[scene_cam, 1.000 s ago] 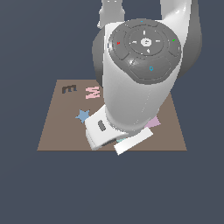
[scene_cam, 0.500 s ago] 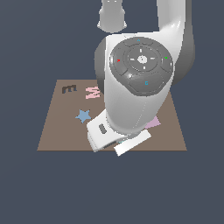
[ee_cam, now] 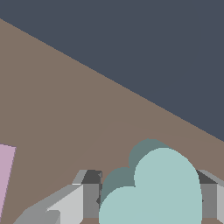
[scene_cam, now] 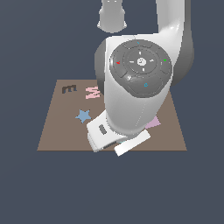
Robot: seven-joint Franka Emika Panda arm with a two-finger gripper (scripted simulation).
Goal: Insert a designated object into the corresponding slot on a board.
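I see a dark blue-grey void around the brown board (scene_cam: 57, 135). The arm's bulk hides the slot from me, so misalignment could jam the piece. The arm is bent low; the gripper (ee_cam: 148, 199) has 2 fingers (ee_cam: 89, 199) clamped on the teal heart (ee_cam: 159, 192), seemingly just above the board.

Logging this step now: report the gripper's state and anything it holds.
Gripper: its fingers sit on either side of the teal heart, but whether they are closed on it cannot be told.
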